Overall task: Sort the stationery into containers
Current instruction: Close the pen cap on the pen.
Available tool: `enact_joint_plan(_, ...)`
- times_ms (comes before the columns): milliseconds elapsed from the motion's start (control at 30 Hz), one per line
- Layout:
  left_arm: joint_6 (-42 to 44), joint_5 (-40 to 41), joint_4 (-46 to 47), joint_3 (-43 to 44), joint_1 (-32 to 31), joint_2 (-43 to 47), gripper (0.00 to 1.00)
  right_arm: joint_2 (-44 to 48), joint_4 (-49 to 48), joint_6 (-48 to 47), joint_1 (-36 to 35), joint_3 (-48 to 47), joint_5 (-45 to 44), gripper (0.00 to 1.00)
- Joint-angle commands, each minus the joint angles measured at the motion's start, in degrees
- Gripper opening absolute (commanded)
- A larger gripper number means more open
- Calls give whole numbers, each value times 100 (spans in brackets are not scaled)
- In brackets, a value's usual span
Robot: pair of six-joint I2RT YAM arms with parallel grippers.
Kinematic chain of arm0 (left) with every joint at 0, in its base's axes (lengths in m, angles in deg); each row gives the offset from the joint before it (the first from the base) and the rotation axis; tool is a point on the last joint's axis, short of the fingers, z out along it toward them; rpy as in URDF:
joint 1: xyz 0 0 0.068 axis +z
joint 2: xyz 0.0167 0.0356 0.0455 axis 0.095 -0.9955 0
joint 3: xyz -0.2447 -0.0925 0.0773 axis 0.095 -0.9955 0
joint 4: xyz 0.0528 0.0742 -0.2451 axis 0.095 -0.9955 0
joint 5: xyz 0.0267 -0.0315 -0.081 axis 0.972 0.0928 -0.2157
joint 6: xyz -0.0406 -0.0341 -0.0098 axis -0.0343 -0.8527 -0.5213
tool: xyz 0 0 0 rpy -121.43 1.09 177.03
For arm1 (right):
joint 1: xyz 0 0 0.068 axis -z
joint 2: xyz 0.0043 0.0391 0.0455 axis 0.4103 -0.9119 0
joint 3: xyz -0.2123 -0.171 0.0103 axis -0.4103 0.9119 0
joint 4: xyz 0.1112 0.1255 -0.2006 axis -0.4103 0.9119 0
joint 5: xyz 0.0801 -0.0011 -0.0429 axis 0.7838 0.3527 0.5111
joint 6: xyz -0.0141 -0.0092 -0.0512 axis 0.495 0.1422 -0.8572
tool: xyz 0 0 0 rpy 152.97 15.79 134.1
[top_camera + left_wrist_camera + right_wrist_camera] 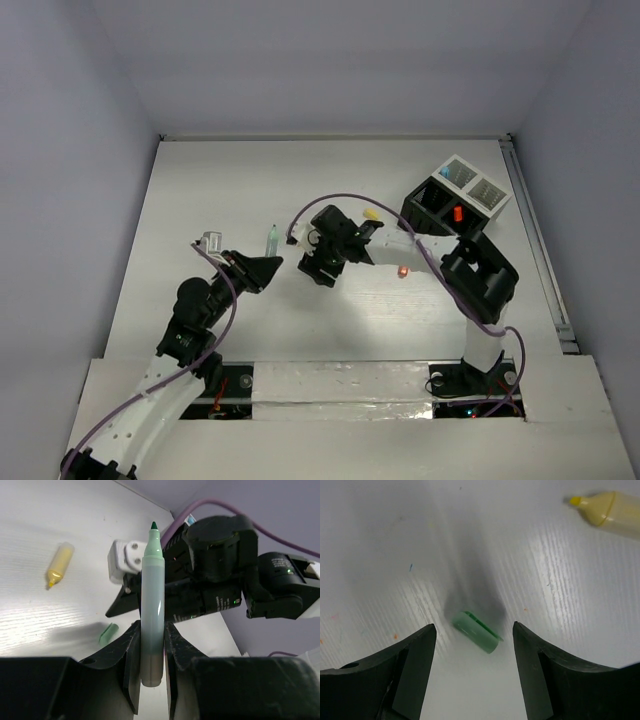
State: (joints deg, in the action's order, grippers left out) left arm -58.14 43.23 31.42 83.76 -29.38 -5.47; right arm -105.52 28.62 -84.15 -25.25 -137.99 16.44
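While clamped on green marker [151,605], tip up, capless: left gripper [152,630]. Mid-table, right gripper [473,625] spread wide, 2 fingers straddling green cap [476,633] on table [380,540] directly below, long axis slanted across gap; closest to right arm. Black box [432,208] far right.

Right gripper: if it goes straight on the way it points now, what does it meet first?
Probably the green marker cap, which lies on the white table between the open fingers of the right gripper. The table is just behind it, though depth is hard to judge.
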Motion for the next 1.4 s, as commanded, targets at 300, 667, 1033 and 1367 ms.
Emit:
enact_joint_plan(300, -76, 817, -516, 398, -7, 607, 0, -491, 916, -719, 105, -647, 210, 68)
enact_joint_plan(667, 20, 844, -604, 451, -7, 668, 0, -684, 679, -666, 210, -647, 192, 50)
enact_joint_plan(1033, -41, 502, -332, 205, -7, 422, 0, -694, 485, -298, 263, -507, 341, 0)
enact_joint_plan(1367, -260, -456, 1126, -348, -7, -184, 0, 975, -1825, 1802, 456, 917, -167, 0)
